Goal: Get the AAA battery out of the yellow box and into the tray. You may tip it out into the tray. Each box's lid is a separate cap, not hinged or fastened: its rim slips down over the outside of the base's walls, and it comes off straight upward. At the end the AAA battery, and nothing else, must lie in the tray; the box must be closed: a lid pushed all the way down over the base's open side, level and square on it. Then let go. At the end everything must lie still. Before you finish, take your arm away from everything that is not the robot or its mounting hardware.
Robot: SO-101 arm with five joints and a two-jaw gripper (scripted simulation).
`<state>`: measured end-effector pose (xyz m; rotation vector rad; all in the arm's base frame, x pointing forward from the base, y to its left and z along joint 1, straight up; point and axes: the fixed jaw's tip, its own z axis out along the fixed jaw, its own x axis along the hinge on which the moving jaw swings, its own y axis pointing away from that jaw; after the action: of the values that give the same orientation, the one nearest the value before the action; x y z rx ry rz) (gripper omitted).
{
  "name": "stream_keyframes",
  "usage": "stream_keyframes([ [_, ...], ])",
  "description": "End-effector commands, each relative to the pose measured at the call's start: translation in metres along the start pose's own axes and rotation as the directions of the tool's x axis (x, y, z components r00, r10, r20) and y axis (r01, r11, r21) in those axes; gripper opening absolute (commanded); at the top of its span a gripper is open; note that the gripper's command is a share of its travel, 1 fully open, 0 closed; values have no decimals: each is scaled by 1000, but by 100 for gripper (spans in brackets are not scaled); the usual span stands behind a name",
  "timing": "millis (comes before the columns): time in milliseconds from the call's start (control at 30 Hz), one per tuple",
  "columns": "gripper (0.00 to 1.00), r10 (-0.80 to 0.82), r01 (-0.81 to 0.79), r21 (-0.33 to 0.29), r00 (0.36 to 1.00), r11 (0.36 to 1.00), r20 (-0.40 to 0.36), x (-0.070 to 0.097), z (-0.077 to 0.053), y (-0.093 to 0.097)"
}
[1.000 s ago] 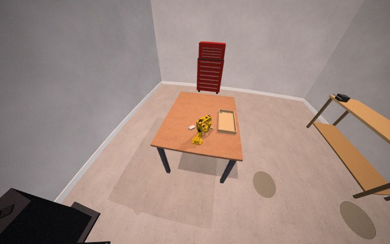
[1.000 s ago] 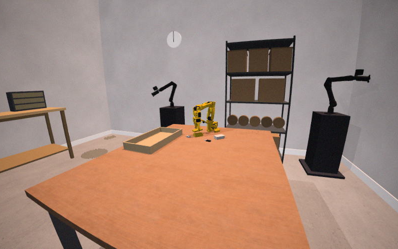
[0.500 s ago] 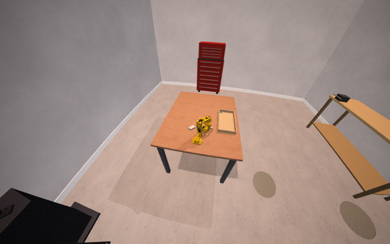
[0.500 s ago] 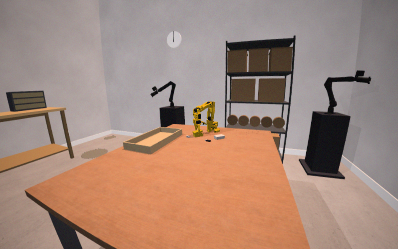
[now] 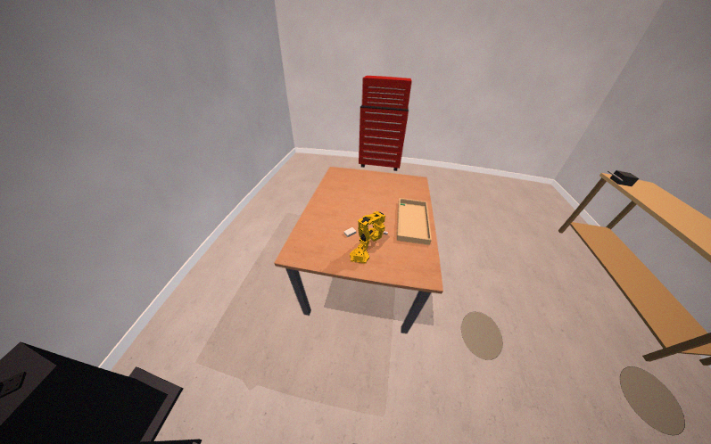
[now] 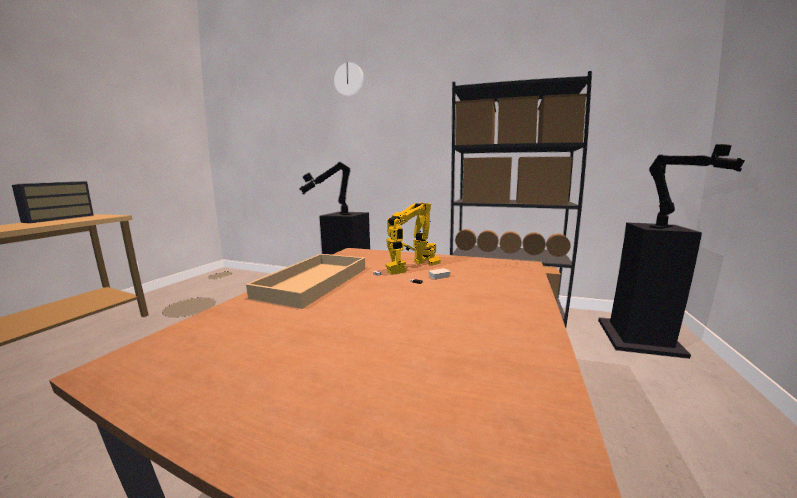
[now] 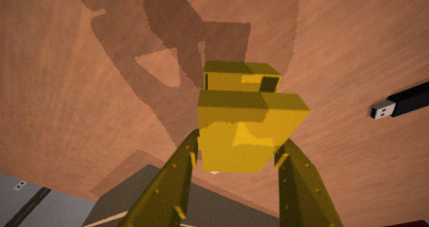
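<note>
In the wrist view my gripper (image 7: 239, 153) is shut on a yellow box part (image 7: 249, 132), which looks like the lid. It hangs a little above and just short of a second yellow part, the box base (image 7: 241, 76), which stands on the table. I cannot see inside the base. The arm (image 6: 410, 231) bends down over this spot near the tray's end. The tan tray (image 5: 413, 219) lies to the right of the arm, also seen in the exterior view (image 6: 307, 279). A small green thing (image 5: 402, 204) lies in its far corner; I cannot tell if it is the battery.
A black USB stick (image 7: 400, 102) lies on the table to the right of the yellow base, also seen in the exterior view (image 6: 415, 281). A white closed box (image 6: 439, 273) lies beside it. A small grey item (image 6: 376, 272) lies between the arm and the tray.
</note>
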<state>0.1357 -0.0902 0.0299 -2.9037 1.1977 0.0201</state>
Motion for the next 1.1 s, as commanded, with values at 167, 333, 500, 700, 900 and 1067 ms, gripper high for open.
stream_keyframes([
  [167,23,2,-2,4,1000,1000,-12,1,-1,-2],
  [333,23,2,-2,4,1000,1000,-12,1,-1,-2],
  [500,23,2,-2,4,1000,1000,-12,1,-1,-2],
  [700,23,2,-2,4,1000,1000,-12,0,-1,-1],
  [900,23,2,-2,4,1000,1000,-12,-2,1,2],
  [1067,23,2,-2,4,1000,1000,-12,-3,1,2],
])
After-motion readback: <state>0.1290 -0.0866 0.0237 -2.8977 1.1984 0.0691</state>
